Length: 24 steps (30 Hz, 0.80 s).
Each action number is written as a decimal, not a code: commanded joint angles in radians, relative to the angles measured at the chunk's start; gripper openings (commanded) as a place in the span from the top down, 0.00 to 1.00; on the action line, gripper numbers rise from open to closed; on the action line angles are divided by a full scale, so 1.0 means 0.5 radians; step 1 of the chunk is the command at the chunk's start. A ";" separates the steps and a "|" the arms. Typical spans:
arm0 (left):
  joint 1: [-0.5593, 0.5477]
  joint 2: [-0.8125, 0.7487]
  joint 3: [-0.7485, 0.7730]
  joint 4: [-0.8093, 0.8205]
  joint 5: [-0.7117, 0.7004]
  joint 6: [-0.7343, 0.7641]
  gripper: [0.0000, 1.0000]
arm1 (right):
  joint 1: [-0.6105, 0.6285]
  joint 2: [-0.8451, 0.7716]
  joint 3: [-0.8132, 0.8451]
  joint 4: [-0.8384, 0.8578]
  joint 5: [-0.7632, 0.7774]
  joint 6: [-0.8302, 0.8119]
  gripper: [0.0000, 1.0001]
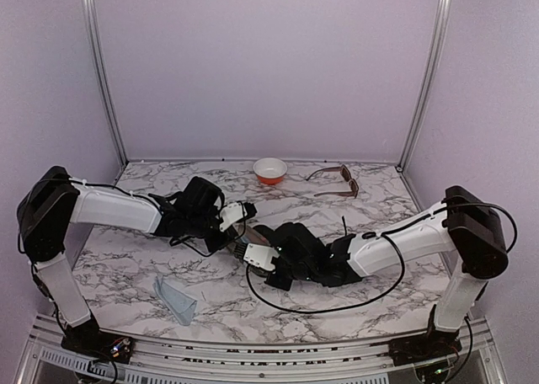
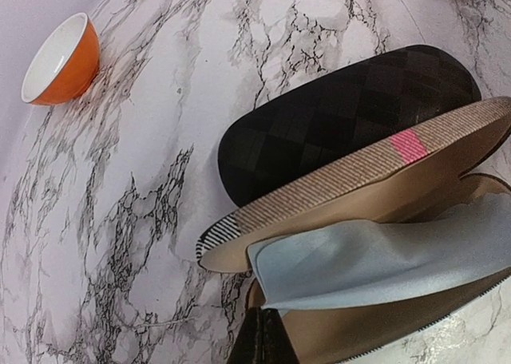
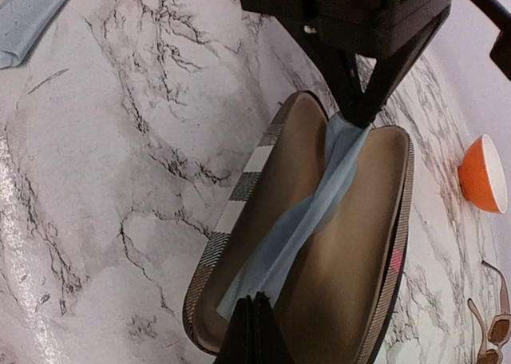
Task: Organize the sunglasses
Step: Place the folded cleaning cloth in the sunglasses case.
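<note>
Right end effector [image 3: 251,336] closed, brown sunglasses [image 1: 345,182] far back, arms leftward

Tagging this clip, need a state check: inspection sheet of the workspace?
Surface: marble table, no spills seen.
Job's things: brown sunglasses lie unfolded at the far right, outside any case; black pair not seen.
Clutter: open brown case with a blue cloth across it; closed black case beside it; second blue cloth near left; orange bowl far centre.
Grippers: left gripper shut on the blue cloth; right gripper shut at its other end, grip unclear.
Cables: black cable loops on the table by the right arm.
Surroundings: lilac walls, metal posts.
</note>
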<state>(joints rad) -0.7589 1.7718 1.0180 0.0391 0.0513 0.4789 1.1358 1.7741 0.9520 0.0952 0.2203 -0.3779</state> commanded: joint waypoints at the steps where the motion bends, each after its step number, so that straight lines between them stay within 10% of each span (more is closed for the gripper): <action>1: 0.021 -0.073 -0.035 -0.045 -0.087 0.025 1.00 | 0.009 0.040 0.073 -0.059 -0.073 0.044 1.00; 24: 0.021 -0.071 -0.073 -0.115 -0.106 0.036 1.00 | 0.009 0.112 0.105 -0.118 -0.151 0.108 1.00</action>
<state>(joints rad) -0.7589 1.7641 0.9897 0.0132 0.0357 0.4877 1.1358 1.8122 0.9722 0.0723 0.1745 -0.3428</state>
